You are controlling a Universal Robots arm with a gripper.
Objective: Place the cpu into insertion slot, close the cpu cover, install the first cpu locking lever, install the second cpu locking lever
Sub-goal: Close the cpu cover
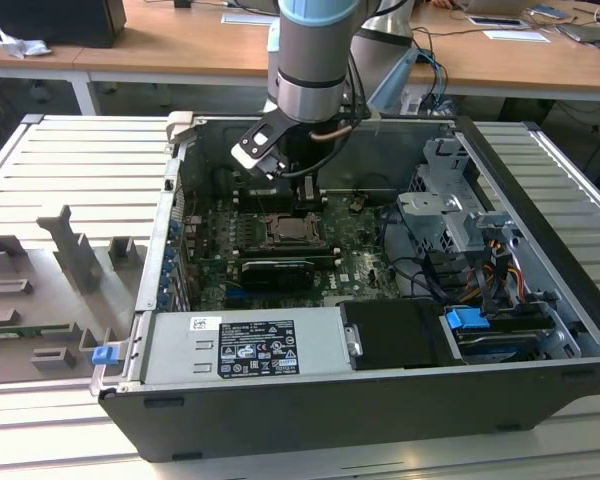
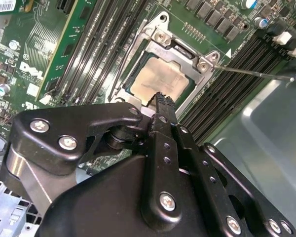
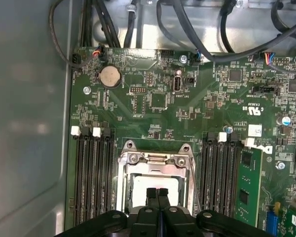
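pincer (image 3: 158, 192) closed | cpu (image 3: 139, 185) just beneath it | seemingly under cpu cover (image 3: 155, 159)

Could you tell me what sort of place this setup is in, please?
Probably a robotics lab or workshop: a robot arm reaches into an open computer case on a slatted metal table, with cluttered wooden desks behind.

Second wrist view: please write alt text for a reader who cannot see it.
A shut black pincer points its tip at the edge of a pale square chip inside a silvery metal frame on a green circuit board. Dark memory slots run on both sides, and a thin metal lever sticks out across one side.
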